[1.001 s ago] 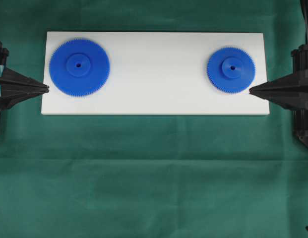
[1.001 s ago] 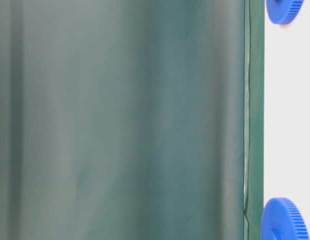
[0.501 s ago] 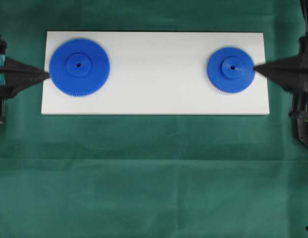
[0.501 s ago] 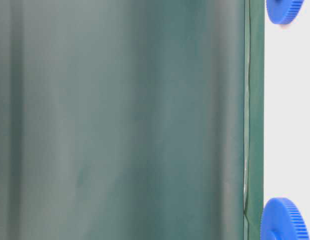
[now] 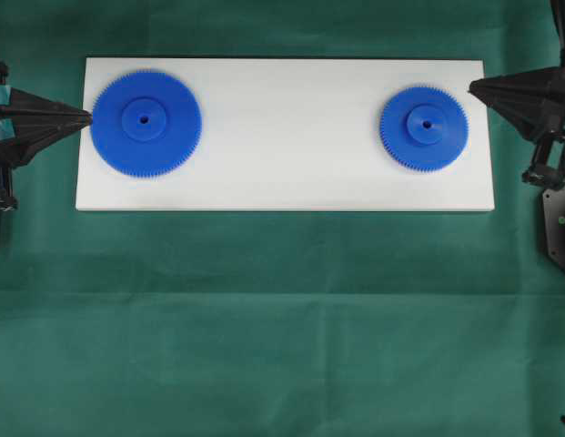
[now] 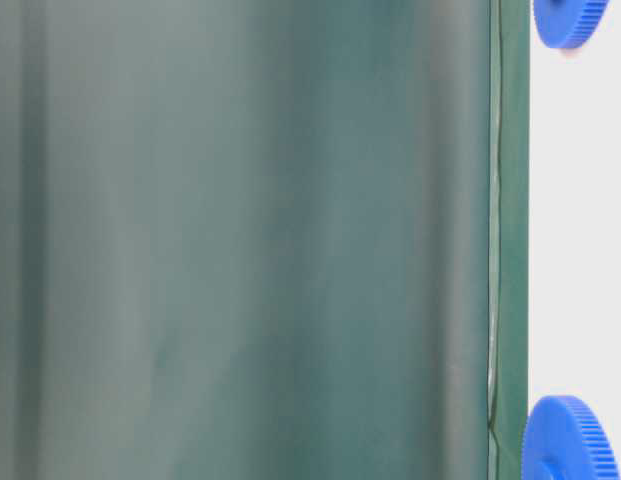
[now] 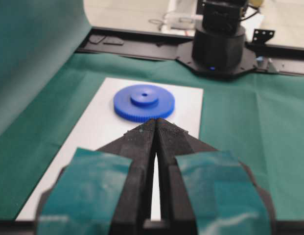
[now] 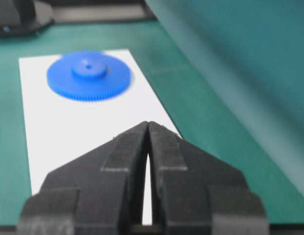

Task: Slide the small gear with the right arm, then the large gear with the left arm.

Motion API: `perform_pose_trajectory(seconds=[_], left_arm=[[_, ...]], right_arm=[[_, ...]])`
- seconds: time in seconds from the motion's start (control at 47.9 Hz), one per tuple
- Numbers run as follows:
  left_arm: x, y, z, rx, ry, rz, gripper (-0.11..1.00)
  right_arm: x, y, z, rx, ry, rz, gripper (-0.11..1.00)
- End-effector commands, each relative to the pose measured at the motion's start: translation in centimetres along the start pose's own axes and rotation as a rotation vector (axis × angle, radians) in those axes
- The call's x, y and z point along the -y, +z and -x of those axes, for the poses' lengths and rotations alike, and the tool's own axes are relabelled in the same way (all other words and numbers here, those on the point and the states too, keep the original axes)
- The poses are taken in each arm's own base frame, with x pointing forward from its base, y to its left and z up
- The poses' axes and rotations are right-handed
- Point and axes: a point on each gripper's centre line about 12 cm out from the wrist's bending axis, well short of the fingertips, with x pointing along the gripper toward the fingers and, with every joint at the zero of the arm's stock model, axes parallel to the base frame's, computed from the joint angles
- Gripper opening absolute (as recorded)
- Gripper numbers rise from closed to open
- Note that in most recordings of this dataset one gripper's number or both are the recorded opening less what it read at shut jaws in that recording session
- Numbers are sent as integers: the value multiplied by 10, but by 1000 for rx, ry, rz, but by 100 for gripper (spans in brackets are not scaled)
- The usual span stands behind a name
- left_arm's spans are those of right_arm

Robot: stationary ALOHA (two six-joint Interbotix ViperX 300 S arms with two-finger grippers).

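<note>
Both gears look unmoved: small gear near the right hand, large gear at the left hand; both hands pressed together.

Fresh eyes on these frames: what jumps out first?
Two bright blue gears on a white board over green cloth: the large gear at its left end, the small gear at its right. A black pointed gripper flanks each end, both shut: left gripper at the large gear's rim, right gripper clear of the small gear.
</note>
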Motion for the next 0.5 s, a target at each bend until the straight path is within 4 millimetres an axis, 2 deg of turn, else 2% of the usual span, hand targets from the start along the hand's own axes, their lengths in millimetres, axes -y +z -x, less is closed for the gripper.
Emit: perform_pose_trajectory(seconds=[0.0, 0.209, 0.48], left_arm=[[0, 4, -1, 12, 2, 0, 0], [0, 4, -1, 12, 2, 3, 0], [0, 4, -1, 11, 2, 3, 0]], right_arm=[[3, -3, -6, -37, -19, -2, 51], [12, -13, -17, -132, -64, -12, 51], [14, -15, -22, -188, -76, -18, 51]])
